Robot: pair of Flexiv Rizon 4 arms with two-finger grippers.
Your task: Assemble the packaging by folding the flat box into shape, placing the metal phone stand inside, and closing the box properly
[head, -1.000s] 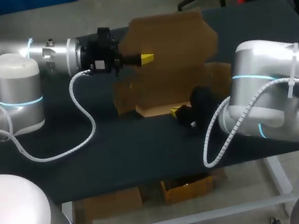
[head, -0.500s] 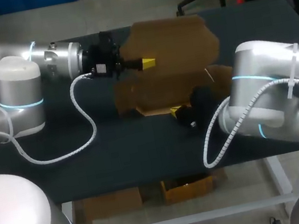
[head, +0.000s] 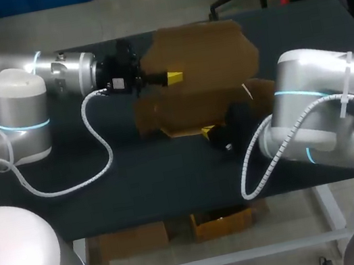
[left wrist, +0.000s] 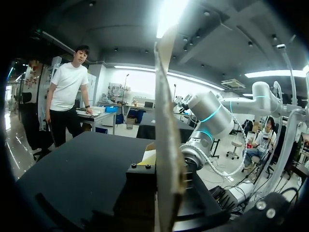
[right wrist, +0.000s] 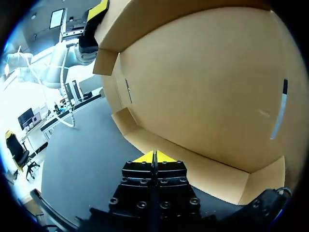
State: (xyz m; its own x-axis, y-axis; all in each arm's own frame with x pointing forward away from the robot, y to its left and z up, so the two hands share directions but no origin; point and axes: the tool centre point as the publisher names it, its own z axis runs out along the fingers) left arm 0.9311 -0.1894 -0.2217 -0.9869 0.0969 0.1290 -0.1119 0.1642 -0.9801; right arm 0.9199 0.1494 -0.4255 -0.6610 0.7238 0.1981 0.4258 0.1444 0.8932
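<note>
At the left of the head view, the left arm [head: 20, 98] reached in level over the bench [head: 136, 174]. The left fingers [head: 174, 76], just left of the frame's centre, appeared clenched on the tall flap [head: 207, 48] of the cardboard box [head: 183, 109]. In the left wrist view that panel rose edge-on from between them, which I judged was why it stood raised with nothing else propping it. It seemed to be held so that it could be swung over the tray as a lid. The box lay at the centre of the frame, its low tray below the flap. Just right of centre, at the box's near edge, the right fingers [head: 209, 129] were pressed together with nothing visible between them. The right wrist view showed their yellow tips at the tray's front lip, likely bracing the box against sliding while the flap was worked. The right arm [head: 324, 113] filled the lower right. The metal phone stand showed in no view, and the cardboard hid whether it already sat inside.
</note>
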